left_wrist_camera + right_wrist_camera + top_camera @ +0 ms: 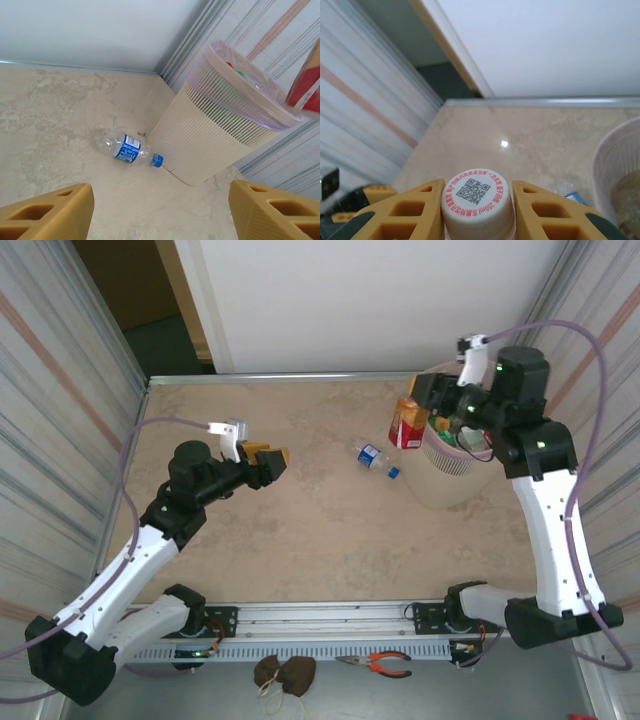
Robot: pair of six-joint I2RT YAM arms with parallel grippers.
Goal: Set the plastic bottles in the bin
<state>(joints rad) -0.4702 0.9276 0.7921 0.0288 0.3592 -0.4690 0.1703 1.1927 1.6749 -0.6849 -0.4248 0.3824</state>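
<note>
The red-labelled plastic bottle (407, 426) hangs mostly in plain view below the right gripper (418, 402), whose fingers are clamped on its top. The wrist view looks down on its white printed cap (476, 195). The beige perforated bin (445, 462), pink-lined, lies partly under that arm, and its contents are hard to make out. A clear blue-labelled bottle (372, 456) lies flat at the bin's nine o'clock, its blue cap (157, 160) pointing to four o'clock, at the bin. The left gripper (268, 460) is spread wide and empty.

Glossy clear plastic bottle (125, 148), ribbed matt plastic bin (215, 135), smooth stone-look table (50, 125).
</note>
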